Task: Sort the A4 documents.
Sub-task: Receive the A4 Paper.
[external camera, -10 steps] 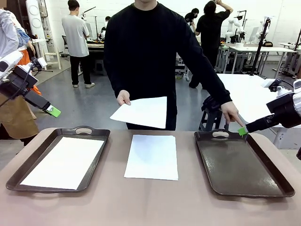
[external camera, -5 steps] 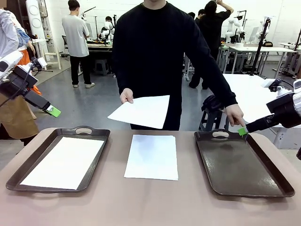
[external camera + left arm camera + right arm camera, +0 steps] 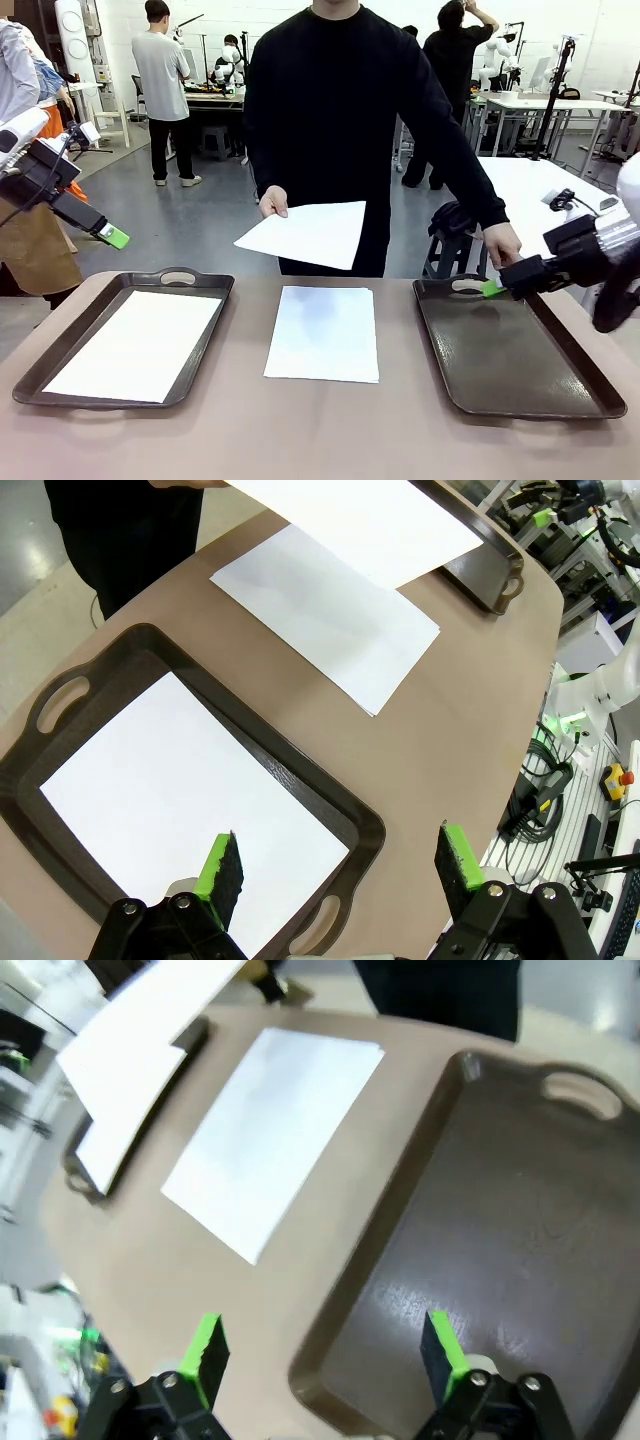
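Left arm being held above table's left end, jaws wide open, empty | right arm moving over right tray's far rim beside person's hand, jaws wide open, empty | sheet lying in left tray | sheet lying between trays | sheet being held up by other hand

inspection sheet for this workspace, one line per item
surface: brown table carrying left tray and right tray, both dark
job's things: sheet in the left tray; sheet on the table between the trays; held sheet in the person's hand; right tray holds no sheet
clutter: nothing seen
grippers: left gripper open, empty, above the left tray; right gripper open, empty, at the right tray's far end beside the person's other hand
cables: black cable loop on the right arm; cable bundle on the slatted metal bench beside the table
surroundings: people and work tables behind
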`<action>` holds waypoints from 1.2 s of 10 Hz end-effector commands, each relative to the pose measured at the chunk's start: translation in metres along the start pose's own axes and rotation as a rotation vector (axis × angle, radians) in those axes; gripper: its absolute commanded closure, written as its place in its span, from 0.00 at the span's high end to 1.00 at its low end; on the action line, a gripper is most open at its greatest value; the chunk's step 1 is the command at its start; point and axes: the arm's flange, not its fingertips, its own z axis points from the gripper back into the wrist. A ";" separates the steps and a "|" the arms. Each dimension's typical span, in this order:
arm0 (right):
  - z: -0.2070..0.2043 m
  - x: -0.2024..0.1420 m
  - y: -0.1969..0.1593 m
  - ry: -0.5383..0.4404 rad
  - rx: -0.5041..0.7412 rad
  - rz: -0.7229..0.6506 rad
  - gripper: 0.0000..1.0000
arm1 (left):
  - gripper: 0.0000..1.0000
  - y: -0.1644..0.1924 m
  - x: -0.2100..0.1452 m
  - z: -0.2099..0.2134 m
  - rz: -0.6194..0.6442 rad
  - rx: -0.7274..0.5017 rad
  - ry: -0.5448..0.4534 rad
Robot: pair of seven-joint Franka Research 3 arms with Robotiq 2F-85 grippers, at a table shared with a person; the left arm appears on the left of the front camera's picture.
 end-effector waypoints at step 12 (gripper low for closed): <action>-0.193 0.052 0.021 -0.080 0.611 -0.830 1.00 | 1.00 0.000 0.000 -0.001 -0.009 -0.004 0.002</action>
